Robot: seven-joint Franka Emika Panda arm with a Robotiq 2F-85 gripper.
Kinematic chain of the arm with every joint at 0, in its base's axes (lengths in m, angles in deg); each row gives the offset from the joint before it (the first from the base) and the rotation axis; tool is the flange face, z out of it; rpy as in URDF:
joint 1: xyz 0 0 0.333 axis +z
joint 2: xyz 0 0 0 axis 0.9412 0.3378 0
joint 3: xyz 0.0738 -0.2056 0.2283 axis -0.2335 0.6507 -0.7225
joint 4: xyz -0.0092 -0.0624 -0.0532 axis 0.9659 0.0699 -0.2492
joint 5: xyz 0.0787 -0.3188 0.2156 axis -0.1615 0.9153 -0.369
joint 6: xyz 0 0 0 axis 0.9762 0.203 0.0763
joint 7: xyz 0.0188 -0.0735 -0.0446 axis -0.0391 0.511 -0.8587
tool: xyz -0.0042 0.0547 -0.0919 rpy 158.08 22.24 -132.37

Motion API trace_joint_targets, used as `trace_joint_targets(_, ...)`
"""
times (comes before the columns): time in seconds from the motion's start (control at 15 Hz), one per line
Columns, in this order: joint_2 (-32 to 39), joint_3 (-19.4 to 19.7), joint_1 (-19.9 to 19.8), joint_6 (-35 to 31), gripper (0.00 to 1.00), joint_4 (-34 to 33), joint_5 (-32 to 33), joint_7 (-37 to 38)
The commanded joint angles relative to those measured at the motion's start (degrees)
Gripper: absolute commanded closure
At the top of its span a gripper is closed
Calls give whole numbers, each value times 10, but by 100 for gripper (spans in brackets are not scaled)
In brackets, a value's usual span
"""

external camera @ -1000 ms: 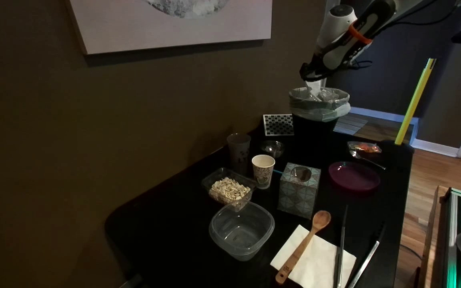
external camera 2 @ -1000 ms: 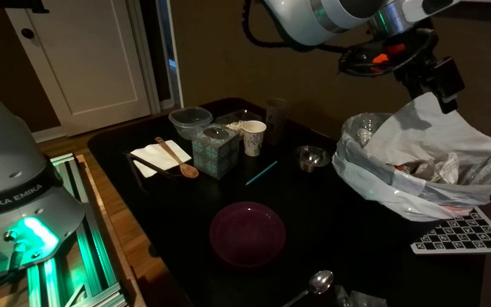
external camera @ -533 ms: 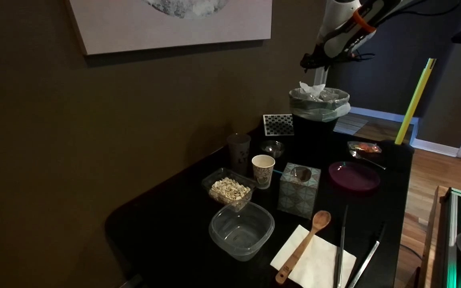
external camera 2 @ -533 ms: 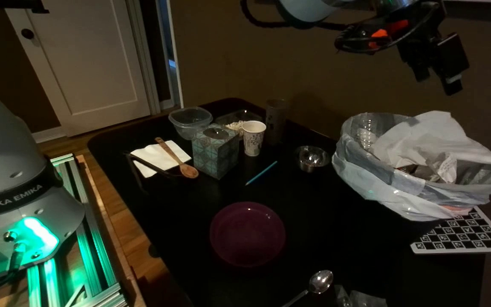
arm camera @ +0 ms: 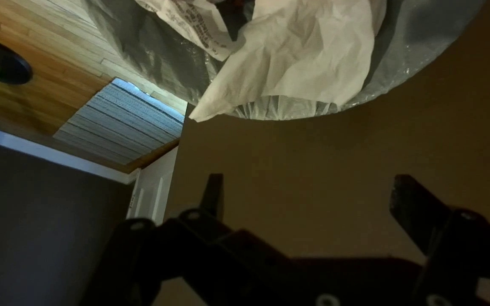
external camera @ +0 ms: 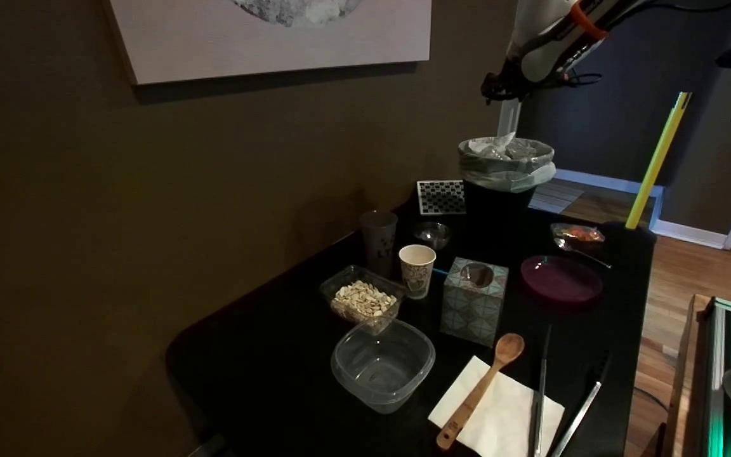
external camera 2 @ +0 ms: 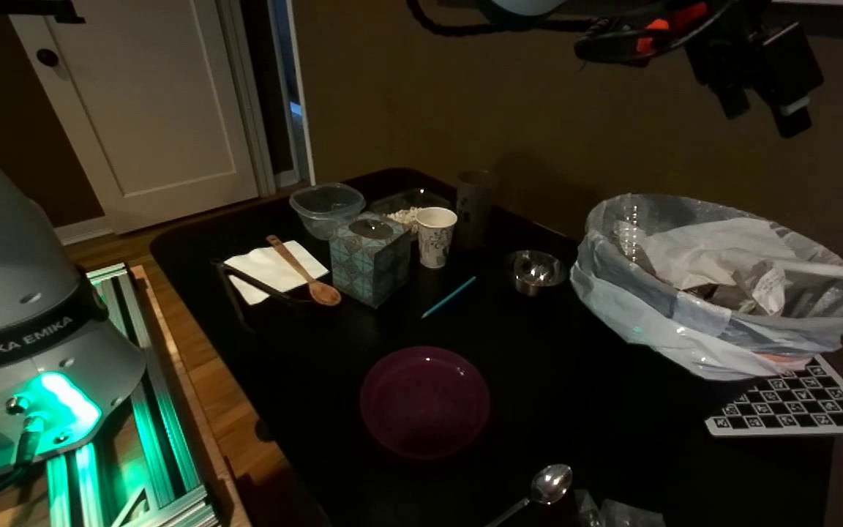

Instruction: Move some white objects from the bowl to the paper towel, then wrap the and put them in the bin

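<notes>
In the wrist view the Robotiq gripper comes nearest, its jaws spread wide, holding nothing, with brown wall behind the gap. Over the last second it has climbed from just at the crest of the paper towel to well above it, and the towel has slumped from a raised peak to a low heap inside the bin. That reads as a finished release.

Next below, the towel lies crumpled within the pale crinkly liner, just beside a piece of printed paper; one corner pokes out past the rim. Any white objects wrapped in it are hidden. Tucking that corner in may be the only thing left, if anything is.

A checkered board lies by the bin's foot. Farther off, on the black table, sit a small shiny bowl and the maroon bowl; no white piece shows in the latter, so if it is the bowl the task means, that transfer seems done. Beyond stand a patterned paper cup and a tissue box. Farthest from the gripper are a clear plastic tub and a wooden spoon lying across a white napkin, all unmoved.
</notes>
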Motion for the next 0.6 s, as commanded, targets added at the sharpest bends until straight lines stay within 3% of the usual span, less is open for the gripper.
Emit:
trace_joint_targets(0.0,-37,11,22,32,0,28,21,23)
trace_joint_targets(0.27,-94,3,39,91,0,61,19,24)
trace_joint_targets(0.47,-135,8,55,144,0,75,61,52)
trace_joint_targets(0.53,-153,-25,25,162,0,82,77,59)
